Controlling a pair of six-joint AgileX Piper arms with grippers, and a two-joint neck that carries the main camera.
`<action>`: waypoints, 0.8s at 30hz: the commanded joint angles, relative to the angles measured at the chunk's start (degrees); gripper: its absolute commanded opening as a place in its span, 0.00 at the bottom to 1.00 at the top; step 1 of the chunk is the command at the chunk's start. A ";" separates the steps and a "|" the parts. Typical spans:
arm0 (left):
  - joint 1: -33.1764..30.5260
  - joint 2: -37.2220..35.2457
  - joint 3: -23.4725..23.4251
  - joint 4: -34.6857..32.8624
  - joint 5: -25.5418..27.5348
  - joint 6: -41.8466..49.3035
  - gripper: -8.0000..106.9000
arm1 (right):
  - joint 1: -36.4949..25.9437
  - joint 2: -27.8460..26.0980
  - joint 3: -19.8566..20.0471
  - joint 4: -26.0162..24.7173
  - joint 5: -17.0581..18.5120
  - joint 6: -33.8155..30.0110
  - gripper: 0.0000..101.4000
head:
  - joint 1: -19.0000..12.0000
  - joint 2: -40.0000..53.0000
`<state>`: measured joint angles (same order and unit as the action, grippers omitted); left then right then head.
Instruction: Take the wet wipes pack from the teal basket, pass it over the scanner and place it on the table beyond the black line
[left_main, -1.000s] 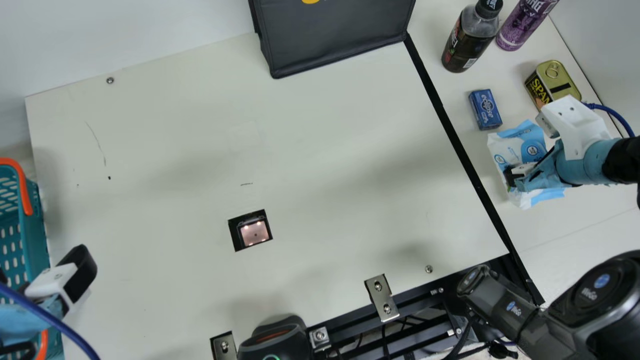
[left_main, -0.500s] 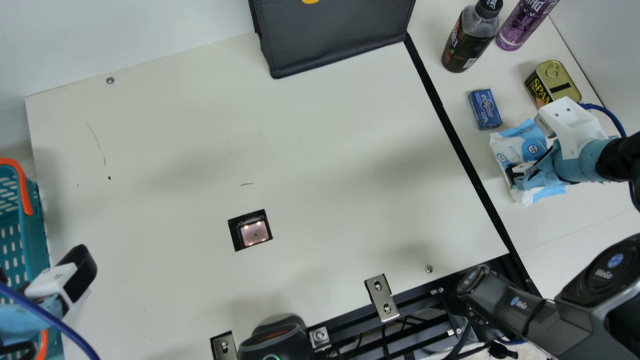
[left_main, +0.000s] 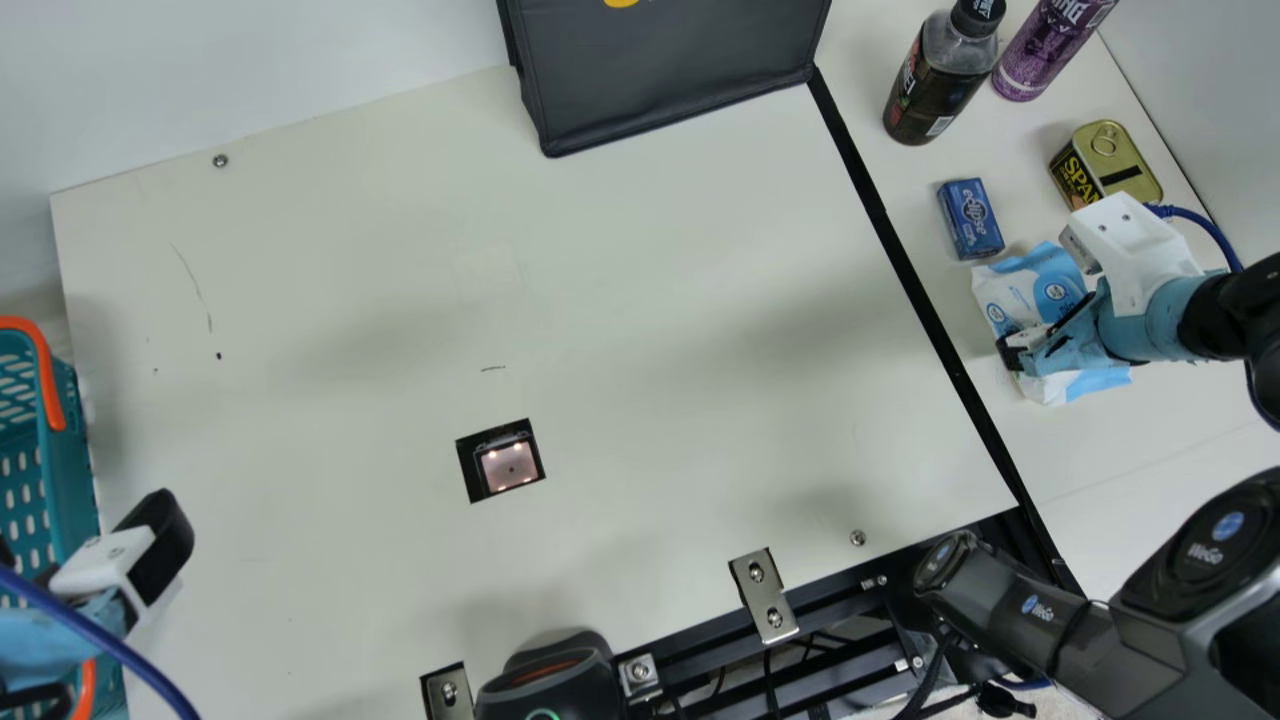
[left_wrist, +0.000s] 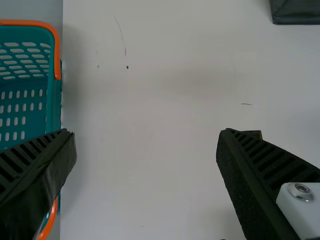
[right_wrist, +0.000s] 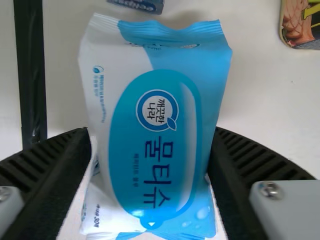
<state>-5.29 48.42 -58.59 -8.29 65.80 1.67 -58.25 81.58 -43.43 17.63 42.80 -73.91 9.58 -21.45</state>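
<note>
Main view crops our empty, wide-spread left hand (left_main: 85, 563), while our right hand (left_main: 1045, 342), parted to pack width, hides the middle of the wet wipes pack (right_wrist: 159, 130) it is releasing beyond the black line (left_main: 926, 300), the long axis roughly parallel to that line, one end facing the blue box (left_main: 970, 220).

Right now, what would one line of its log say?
Right gripper: opening around wipes pack | Pack: beyond black line | Left gripper: open, empty | Likely next: back away

Lettering on wet wipes pack (right_wrist: 157, 120), blue box (left_main: 970, 220), tin (left_main: 1118, 165)
</note>
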 joint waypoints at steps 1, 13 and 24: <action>0.00 0.00 0.00 0.00 0.00 0.00 0.85 | 0.62 -0.73 -0.36 -0.59 0.44 1.27 0.92 | -1.66 -0.13; 0.00 0.00 0.00 0.00 0.00 0.00 0.85 | 9.43 -10.61 -7.87 -5.66 7.34 16.05 0.94 | -1.66 -0.13; 0.00 0.00 0.00 0.00 0.00 0.00 0.85 | 24.98 -20.08 -17.46 -12.93 15.15 37.51 0.94 | -1.66 -0.13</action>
<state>-5.29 48.42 -58.59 -8.29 65.80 1.67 -36.73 62.67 -59.64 5.42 57.21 -42.57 9.58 -21.45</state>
